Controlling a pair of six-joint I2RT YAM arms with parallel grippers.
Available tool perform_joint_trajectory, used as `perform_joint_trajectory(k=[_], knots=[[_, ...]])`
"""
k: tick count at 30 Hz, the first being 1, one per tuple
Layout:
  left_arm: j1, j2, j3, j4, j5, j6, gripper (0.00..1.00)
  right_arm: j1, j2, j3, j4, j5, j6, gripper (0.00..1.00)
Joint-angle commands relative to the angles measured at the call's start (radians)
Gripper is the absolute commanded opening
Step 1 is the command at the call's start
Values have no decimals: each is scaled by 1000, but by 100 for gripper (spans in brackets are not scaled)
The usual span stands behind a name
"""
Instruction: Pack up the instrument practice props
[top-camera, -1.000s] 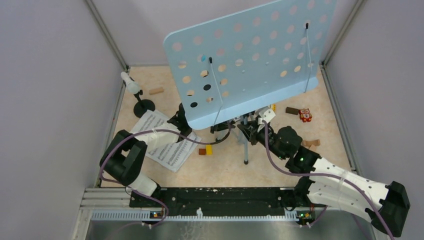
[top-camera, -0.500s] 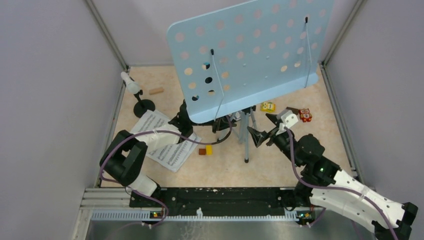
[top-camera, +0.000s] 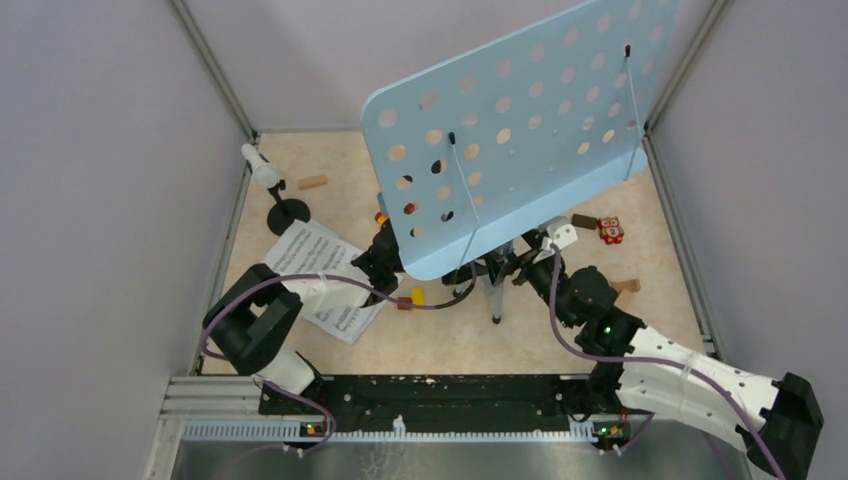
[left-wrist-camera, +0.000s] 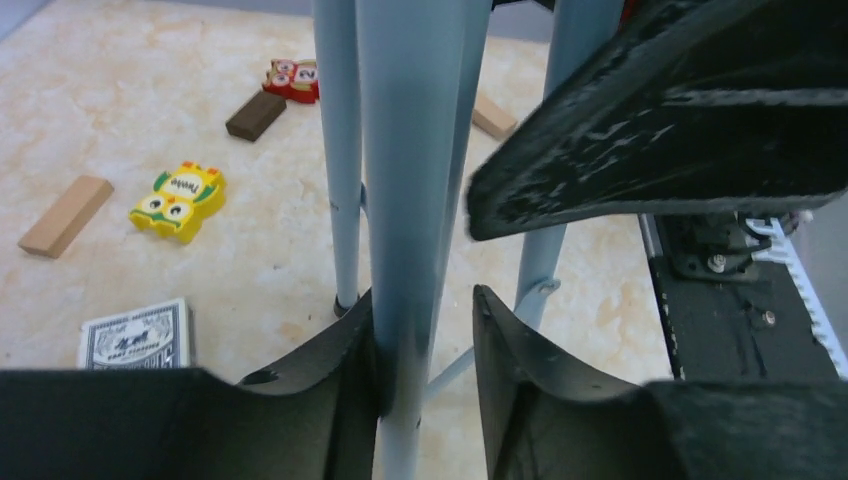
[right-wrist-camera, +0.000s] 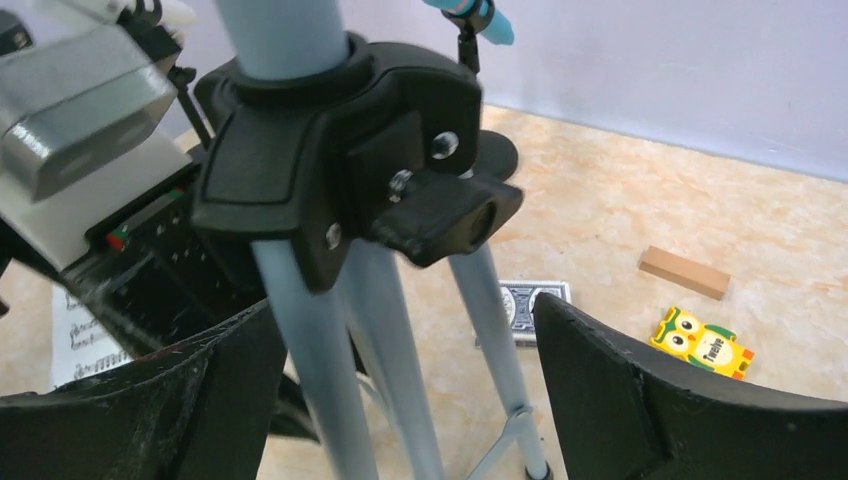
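Light-blue rack: the perforated music rack (top-camera: 520, 120) stands tilted on its tripod legs (top-camera: 494, 290), spreading from the middle of the table (top-camera: 600, 325) toward 1 o'clock in the top view.
Left gripper: my left gripper (left-wrist-camera: 425, 305) is set narrow around one pale-blue tube (left-wrist-camera: 405, 180) of the stand. One finger (left-wrist-camera: 330, 385) touches the tube, and a thin slit of floor shows beside the other.
Right gripper: my right gripper (right-wrist-camera: 405, 310) is spread wide, a finger on each side of the legs. It sits just below the black hub (right-wrist-camera: 320, 150) and its knob (right-wrist-camera: 450, 215), gripping nothing.
White microphone: the white microphone (top-camera: 262, 168) leans in a black round-based holder (top-camera: 288, 211) at 10 o'clock, well apart from both grippers.
Blue microphone: the blue microphone (right-wrist-camera: 470, 15) shows only its tip at 12 o'clock of my right wrist view, above a second black round base (right-wrist-camera: 495, 152).
Sheet music: the sheet-music pages (top-camera: 325, 275) lie flat at 8 o'clock of the tripod, partly under my left arm.
Bystanders: a card deck (left-wrist-camera: 135, 335) and a yellow owl block (left-wrist-camera: 178, 200) lie near the legs. A red owl block (top-camera: 610, 230) and a wooden block (top-camera: 312, 182) lie farther out.
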Motion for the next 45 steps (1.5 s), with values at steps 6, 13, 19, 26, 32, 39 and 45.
perform_joint_trajectory(k=[6,13,19,26,32,39,45], knots=[[-87,10,-59,49,-57,-71,65,-3,60,-34,276,80,-2,89],[-113,22,-63,73,-81,-85,73,-2,90,-59,342,24,-3,89],[-140,38,-63,90,-102,-90,74,-1,122,-42,323,83,-15,90],[-171,45,-73,119,-139,-110,75,-2,245,-35,392,107,-52,88],[-178,-16,-155,143,-251,-118,94,-2,201,-52,400,139,-52,39],[-178,-89,-230,166,-340,-108,99,-1,124,-23,303,118,-10,0],[-193,-58,-214,208,-347,-151,99,-2,84,53,219,161,153,0]])
